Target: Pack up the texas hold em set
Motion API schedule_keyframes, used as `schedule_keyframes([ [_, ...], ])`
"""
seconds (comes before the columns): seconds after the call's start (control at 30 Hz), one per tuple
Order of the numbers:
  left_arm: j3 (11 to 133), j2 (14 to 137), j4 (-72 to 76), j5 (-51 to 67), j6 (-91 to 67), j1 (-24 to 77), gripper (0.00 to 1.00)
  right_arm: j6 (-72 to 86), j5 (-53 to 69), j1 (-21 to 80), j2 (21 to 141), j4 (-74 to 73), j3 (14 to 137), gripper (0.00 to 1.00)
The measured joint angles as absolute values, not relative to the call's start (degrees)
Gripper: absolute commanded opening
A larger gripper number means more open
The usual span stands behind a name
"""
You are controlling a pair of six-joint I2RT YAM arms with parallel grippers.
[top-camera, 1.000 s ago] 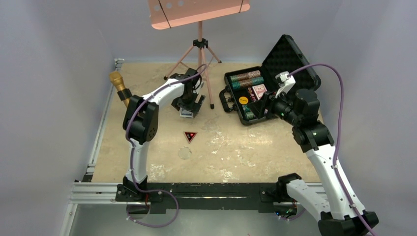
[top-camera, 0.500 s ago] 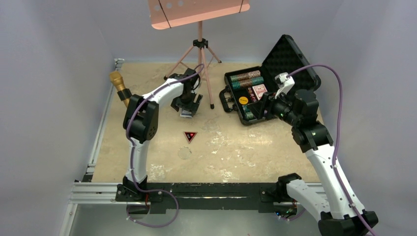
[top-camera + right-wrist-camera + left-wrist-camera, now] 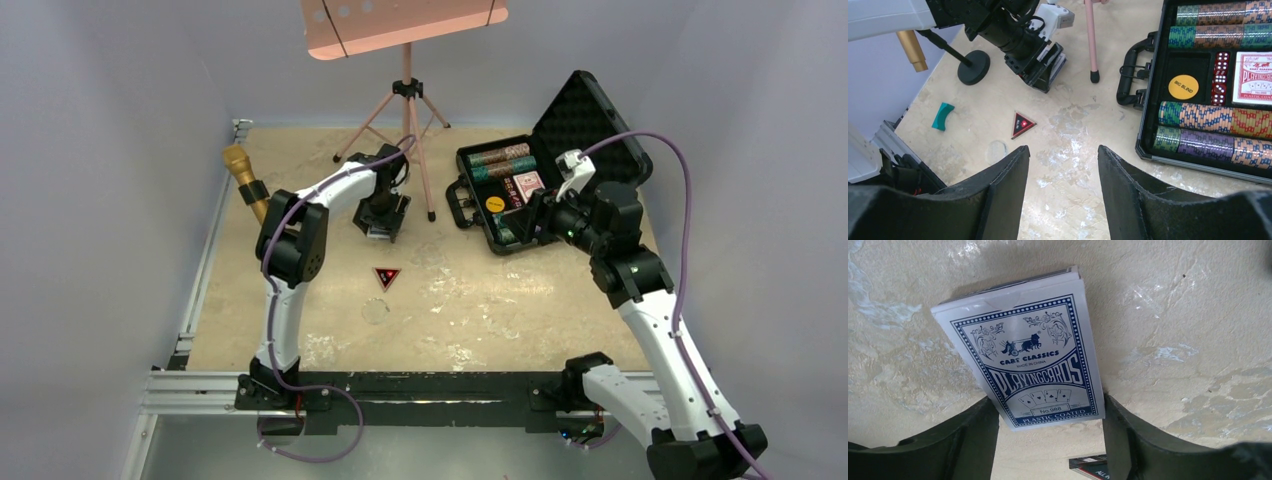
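The black case [image 3: 468, 216] lies open at the back right, its foam-lined lid [image 3: 585, 115] standing up. It holds rows of striped chips [image 3: 1208, 117], a red deck [image 3: 1255, 77], dice and a yellow disc. My left gripper [image 3: 1048, 407] is shut on the blue card deck [image 3: 1033, 360] [image 3: 382, 226] and holds it tilted just above the table, left of the case. The triangular red-black button [image 3: 387, 277] lies on the table in front of it and shows in the right wrist view [image 3: 1022, 124]. My right gripper [image 3: 1063, 155] is open and empty, hovering by the case's front left corner.
A pink music stand [image 3: 407, 110] on a tripod stands behind, one foot [image 3: 1094, 75] near the case handle. A gold microphone [image 3: 243, 172] on a round black base [image 3: 973, 67] is at the left. A small teal piece [image 3: 941, 116] lies near the left edge.
My left gripper has come down slightly and closed on the blue deck. My right arm has edged a little to the left.
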State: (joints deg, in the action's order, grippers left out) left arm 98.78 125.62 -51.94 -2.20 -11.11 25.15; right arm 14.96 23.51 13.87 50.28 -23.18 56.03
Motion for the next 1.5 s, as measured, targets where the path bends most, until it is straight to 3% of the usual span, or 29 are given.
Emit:
schedule_keyframes([
  [0.17, 98.63, 125.47, -52.36, -2.98, -11.42, 25.21, 0.02, 15.11, 23.49, 13.87, 50.68, -23.16, 55.7, 0.57],
  [0.2, 98.28, 125.25, -51.92, -3.05, -11.44, 25.23, 0.0, 15.31, 23.49, 13.87, 50.68, -23.05, 55.55, 0.58],
  [0.4, 87.79, 117.1, -46.3, -3.64, -11.35, 25.76, 0.0, 17.08, 23.83, 13.89, 51.46, -21.96, 54.08, 0.6],
  [0.6, 76.09, 93.1, -44.71, -4.49, -10.17, 29.91, 0.0, 19.09, 28.34, 13.87, 54.92, -21.45, 54.04, 0.6],
  [0.77, 67.59, 70.85, -40.75, -3.29, -4.67, 40.29, 0.0, 23.24, 36.97, 14.31, 57.89, -19.68, 54.04, 0.61],
  [0.9, 58.3, 61.84, -38.24, 1.98, 0.4, 47.24, 0.0, 24.8, 40.47, 18.41, 59.86, -20.36, 55.18, 0.61],
  [1.5, 53.49, 58.72, -37.06, 7.7, 6.59, 56.36, 0.0, 30.92, 44.29, 32.93, 67.85, -16.19, 53.89, 0.61],
])
